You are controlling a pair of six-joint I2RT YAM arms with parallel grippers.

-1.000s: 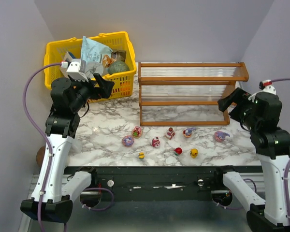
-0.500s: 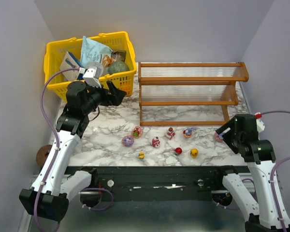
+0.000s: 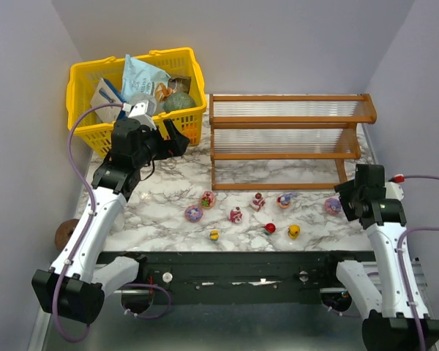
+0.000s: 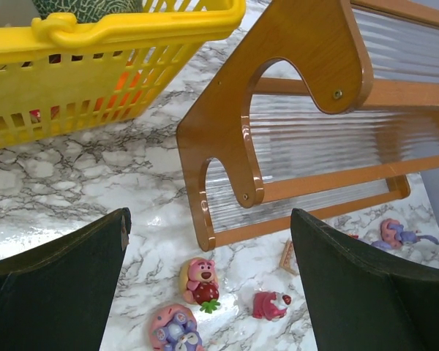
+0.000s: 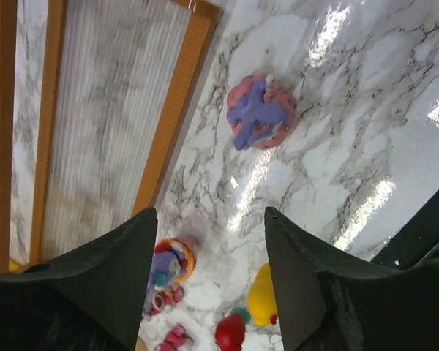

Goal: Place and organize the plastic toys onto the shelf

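While the left gripper (image 4: pixel 208 219) gapes wide, the right gripper (image 5: pixel 211 212) — apart, seemingly empty — hovers near a pink toy (image 5: pixel 261 111).

Top view: the toys (image 3: pixel 235 215) are too small for their shapes to be read. A brown round object (image 3: pixel 61 235) at the table's left side is partly covered and cannot be identified.

Left wrist view: basket (image 4: pixel 132 29) and shelf (image 4: pixel 293 80) run off the frame. A pink-purple toy (image 4: pixel 174 329) is cut by the bottom edge. A tan piece (image 4: pixel 287 256) is part-covered by a finger (image 4: pixel 366 292).

Right wrist view: shelf blurred, red toy (image 5: pixel 230 333) cropped below.
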